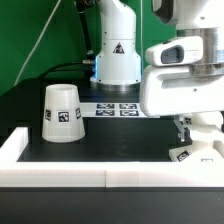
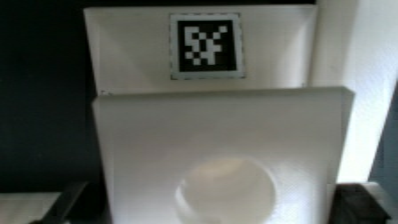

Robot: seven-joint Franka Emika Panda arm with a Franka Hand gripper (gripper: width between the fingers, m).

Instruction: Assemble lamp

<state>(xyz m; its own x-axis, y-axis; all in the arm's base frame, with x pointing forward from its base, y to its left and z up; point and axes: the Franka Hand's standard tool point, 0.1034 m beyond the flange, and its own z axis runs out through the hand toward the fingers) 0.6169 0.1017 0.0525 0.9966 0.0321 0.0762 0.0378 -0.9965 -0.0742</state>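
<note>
Gripper [image 1: 183, 132] down at base [image 2: 214, 125], ext view's right; clamped. Shade [image 1: 60, 112] stands well apart, left.

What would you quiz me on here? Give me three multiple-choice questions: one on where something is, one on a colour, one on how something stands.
1. In the exterior view, where is the shade relative to the marker board?
A. On the exterior view's left of it
B. On the exterior view's right of it
C. On top of it

2. What colour is the table top?
A. White
B. Black
C. Green

3. How does the shade stand?
A. Lying on its side
B. Hanging in the air
C. Upright on the table

Answers:
1 A: the shade sits beside the board's left end in that view, not on it.
2 B: the bare surface around the shade is black.
3 C: its wider end rests on the table and its narrower end points up.
</note>
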